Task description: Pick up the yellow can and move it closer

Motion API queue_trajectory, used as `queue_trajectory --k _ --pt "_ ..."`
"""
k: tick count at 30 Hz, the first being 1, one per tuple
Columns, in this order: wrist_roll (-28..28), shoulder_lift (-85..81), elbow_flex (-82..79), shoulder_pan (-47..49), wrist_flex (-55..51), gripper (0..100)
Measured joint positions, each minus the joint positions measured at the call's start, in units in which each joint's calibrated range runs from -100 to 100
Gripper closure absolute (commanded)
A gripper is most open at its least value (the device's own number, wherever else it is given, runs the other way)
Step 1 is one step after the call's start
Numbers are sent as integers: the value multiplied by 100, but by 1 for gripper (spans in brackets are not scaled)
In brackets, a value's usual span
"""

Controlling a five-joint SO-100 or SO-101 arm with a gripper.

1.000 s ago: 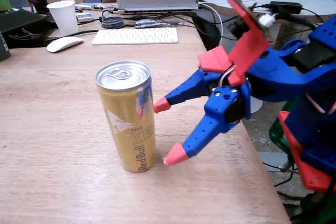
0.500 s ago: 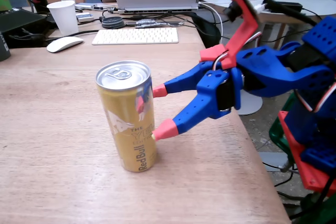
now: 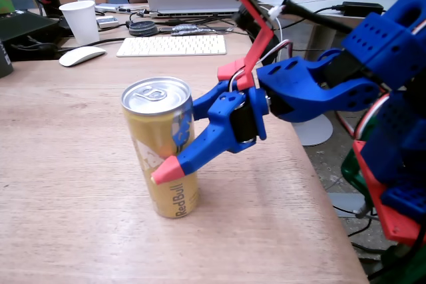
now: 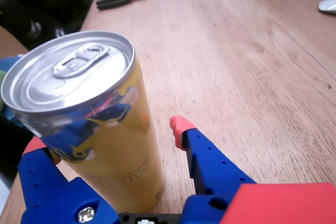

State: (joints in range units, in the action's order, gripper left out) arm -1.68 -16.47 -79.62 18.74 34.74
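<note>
A: Progress so far? The yellow can [image 3: 162, 144] stands upright on the wooden counter [image 3: 60, 164], base flat on the wood as far as the fixed view shows, so I judge the lift has not started.

B: And the gripper [image 3: 174, 154]?

A: Its fingers are spread and sit on either side of the can. In the wrist view the can [image 4: 100, 124] rises between them: one red-tipped finger [image 4: 181, 129] stands just beside the can's right flank with a sliver of wood showing between, and the other tip [image 4: 35, 145] is at the left, partly hidden behind the can.

B: Touching on that left side?

A: Cannot tell; the can covers the spot. In the fixed view the near finger crosses the front of the can at mid-height.

B: So what is left?

A: By my reading, nearly all of it: squeeze in on the can, raise it, carry it nearer the arm's base, set it down. The can is slim and tall, so an uneven squeeze could tip it.
</note>
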Motion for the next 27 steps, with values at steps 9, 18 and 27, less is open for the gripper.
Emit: queue_trajectory --k 9,18,27 --pt "10 631 505 470 25 54" --pt "59 1453 613 517 1275 54" --pt "29 2222 1533 545 1308 57"
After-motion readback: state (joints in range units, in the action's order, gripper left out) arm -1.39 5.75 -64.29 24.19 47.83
